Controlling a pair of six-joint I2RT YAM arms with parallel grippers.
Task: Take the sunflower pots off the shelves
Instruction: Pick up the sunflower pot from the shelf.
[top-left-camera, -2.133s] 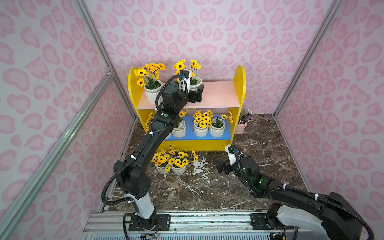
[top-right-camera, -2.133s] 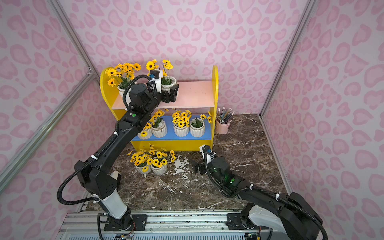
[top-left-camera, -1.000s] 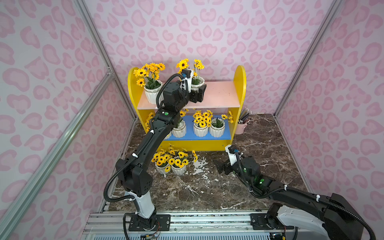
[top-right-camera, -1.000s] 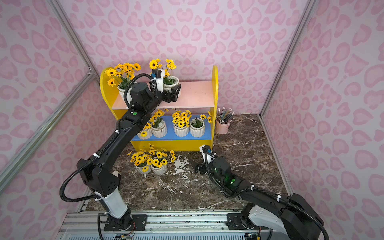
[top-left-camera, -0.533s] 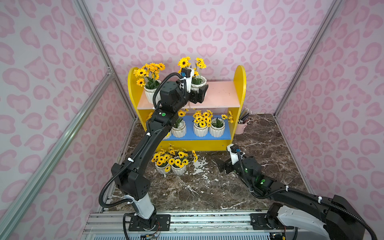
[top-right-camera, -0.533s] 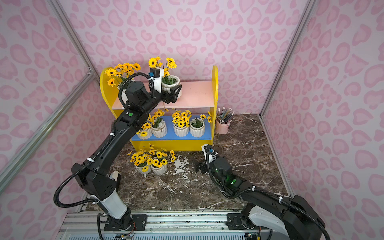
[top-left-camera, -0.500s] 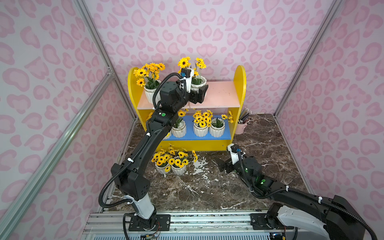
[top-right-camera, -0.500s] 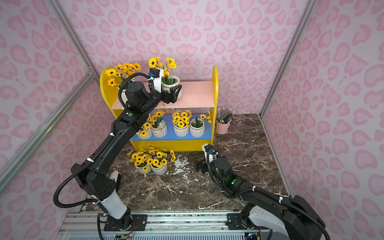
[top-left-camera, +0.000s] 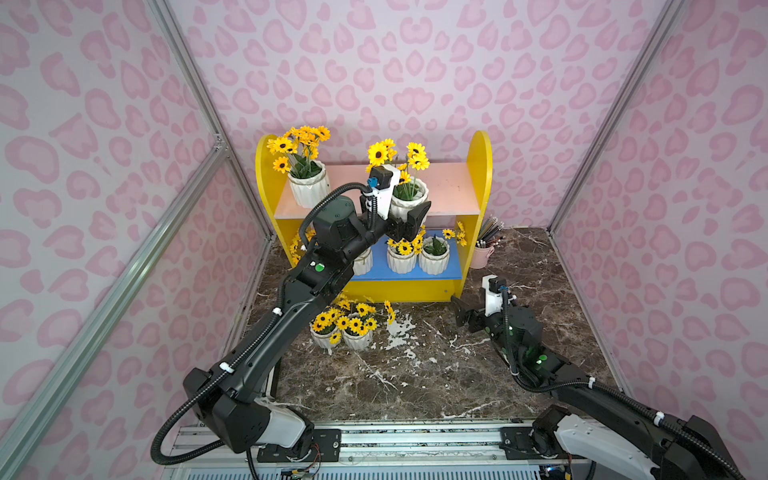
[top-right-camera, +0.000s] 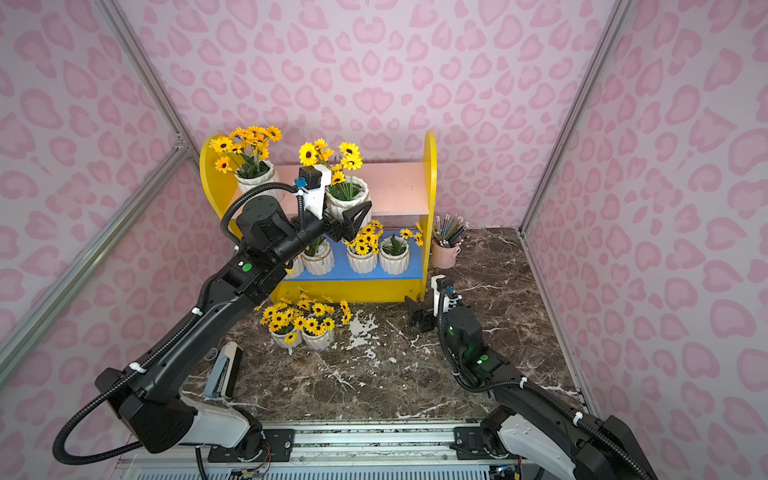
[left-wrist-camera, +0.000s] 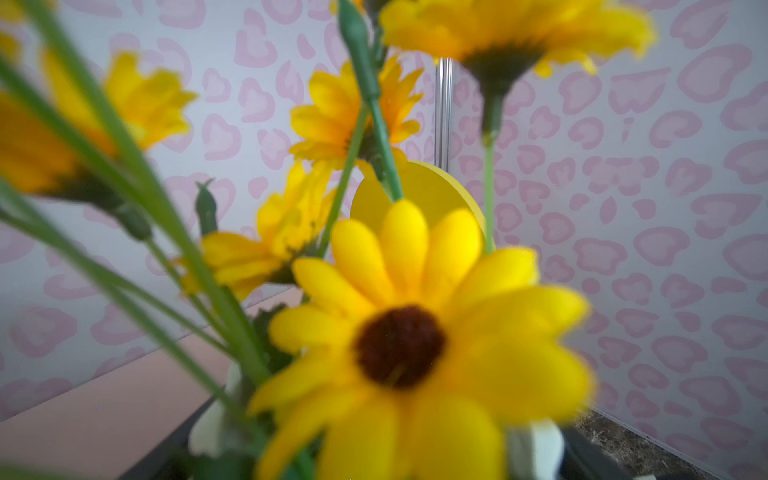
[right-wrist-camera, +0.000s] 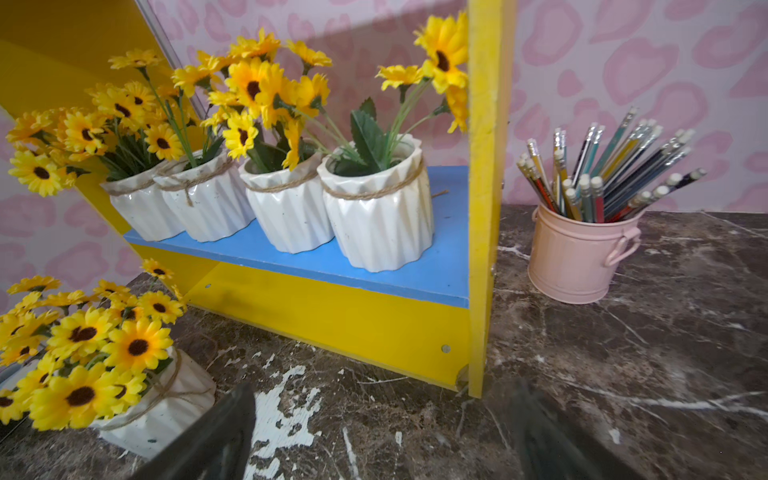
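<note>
Dark marble tabletop (top-left-camera: 415, 382) carries the yellow shelf unit (top-left-camera: 480, 166); over its pale pink upper board (top-left-camera: 451, 187) the left pincer (top-left-camera: 403, 218), spread wide, clasps a white ribbed ceramic sunflower pot (top-left-camera: 409, 199), seemingly raised off it. The right pincer (top-left-camera: 465, 313) gapes empty near the unit's foot.

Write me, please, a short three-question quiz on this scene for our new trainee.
1. How many sunflower pots stand on the blue lower board?
2. True or false: the right gripper holds a sunflower pot.
3. The left gripper is closed around a pot at which board? A) the pink upper board; B) the blue lower board; C) neither, that gripper is empty.
Key: 1) four. 2) False: it is open and empty. 3) A.
</note>
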